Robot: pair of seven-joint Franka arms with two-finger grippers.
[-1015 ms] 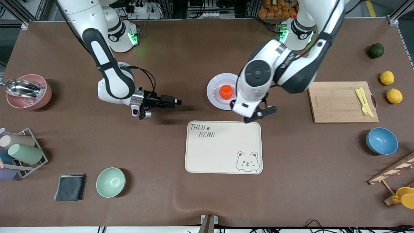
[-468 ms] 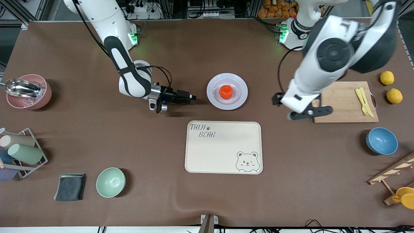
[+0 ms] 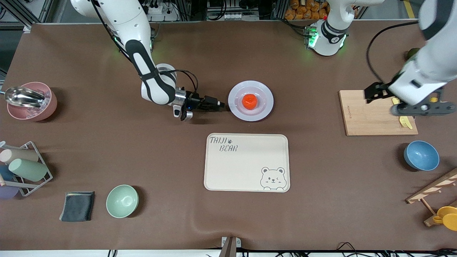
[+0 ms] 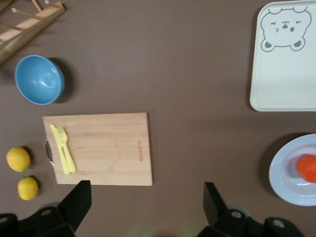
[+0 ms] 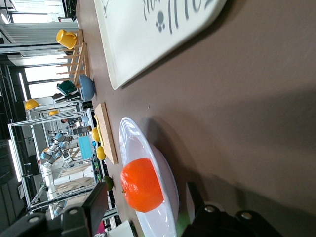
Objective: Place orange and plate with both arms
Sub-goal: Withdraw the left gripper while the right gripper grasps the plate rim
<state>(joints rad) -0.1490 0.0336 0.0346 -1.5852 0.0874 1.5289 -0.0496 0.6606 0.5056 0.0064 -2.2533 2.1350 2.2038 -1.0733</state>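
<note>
The orange lies in the middle of the lavender-white plate, which stands on the table farther from the front camera than the cream tray. My right gripper is low at the table, open, with its tips at the plate's rim on the right arm's side. In the right wrist view the orange and plate show between its open fingers. My left gripper is up over the wooden cutting board, open wide and empty. The left wrist view shows the plate and orange at its edge.
A cream bear tray lies nearer the front camera than the plate. A cutting board with yellow cutlery, a blue bowl and two yellow fruits are at the left arm's end. A green bowl, pink bowl and cup rack are at the right arm's end.
My left arm has swung away from the plate to above the cutting board. My right gripper has slid along the table toward the plate's rim. The orange and plate have not moved.
</note>
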